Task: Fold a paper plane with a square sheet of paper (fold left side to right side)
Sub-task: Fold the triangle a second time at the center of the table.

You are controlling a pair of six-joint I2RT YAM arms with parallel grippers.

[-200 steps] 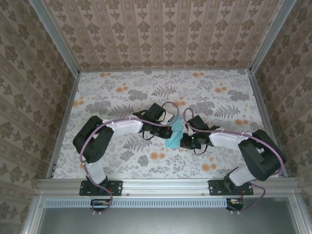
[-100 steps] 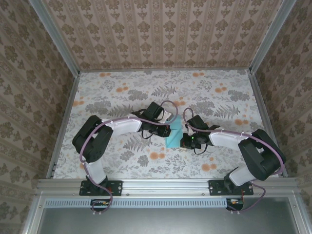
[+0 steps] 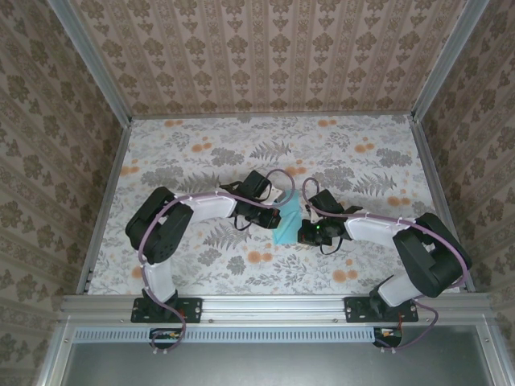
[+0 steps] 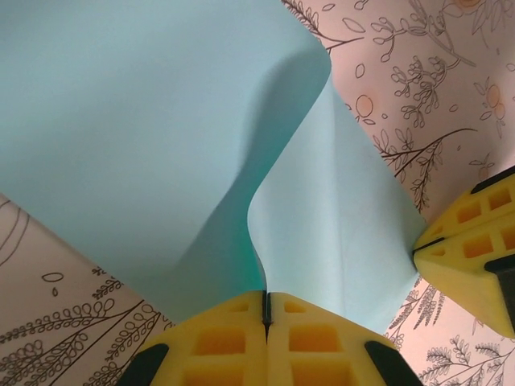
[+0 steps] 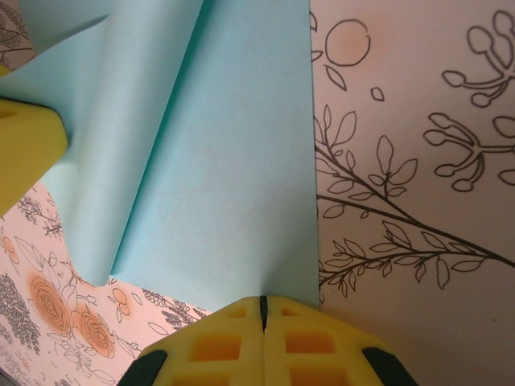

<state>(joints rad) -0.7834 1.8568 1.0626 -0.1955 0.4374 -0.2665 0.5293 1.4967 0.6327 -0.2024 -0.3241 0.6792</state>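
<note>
Near the middle of the table (image 3: 201,161), the square sheet of paper (image 3: 286,223) shows from above as little more than a turquoise sliver. The left wrist view brings out its loose S-curl, with the left tool (image 4: 266,318) pinched shut on one edge. The right wrist view has the right tool (image 5: 262,310) clamped tight on another edge, where the sheet lies smoother. Orange blooms and grey ferns pattern the table. Damask wallpaper (image 3: 265,48) lines three walls.

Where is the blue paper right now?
Seen from above, the square sheet of paper lies in the middle of the table, curled up between the left gripper and the right gripper, which both pinch its edges.
</note>
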